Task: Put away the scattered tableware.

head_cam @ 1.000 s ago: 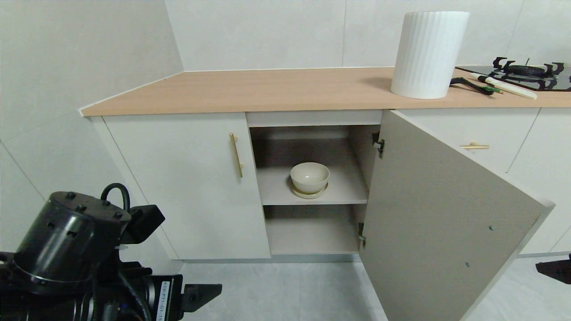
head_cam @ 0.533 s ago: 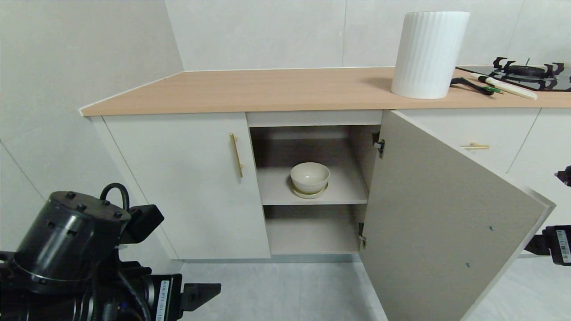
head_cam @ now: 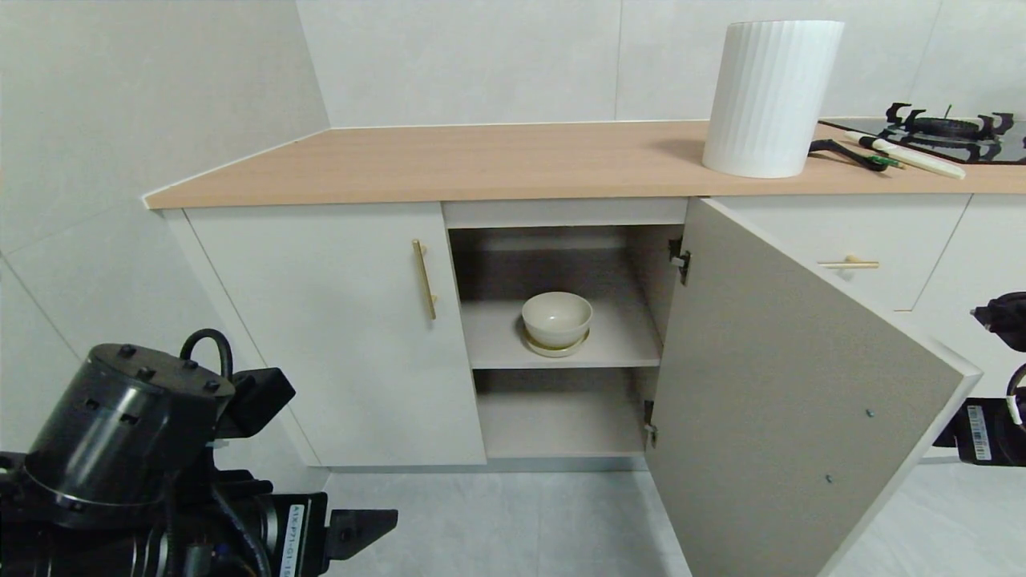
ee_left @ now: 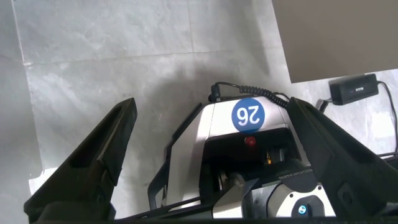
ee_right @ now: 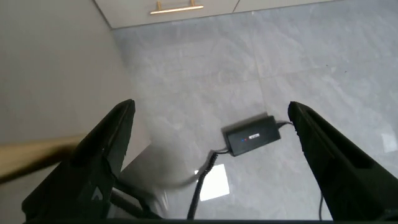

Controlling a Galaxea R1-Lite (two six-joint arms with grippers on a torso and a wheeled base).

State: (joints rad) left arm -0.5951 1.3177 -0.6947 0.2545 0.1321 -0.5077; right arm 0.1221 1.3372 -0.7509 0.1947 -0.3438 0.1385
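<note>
Only thing I can actually read is the 26, white on a round blue sticker (ee_left: 248,115) stuck to a white casing (ee_left: 214,134). There's also a white label (head_cam: 297,538) with small print on the left arm (head_cam: 120,433) and a barcode tag (head_cam: 979,421) on the right arm (head_cam: 1002,316), both too tiny to make out.

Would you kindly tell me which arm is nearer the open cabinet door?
Right. The right arm is beside the free edge of the open cabinet door; the left arm is well off on the other side, below the closed door.
</note>
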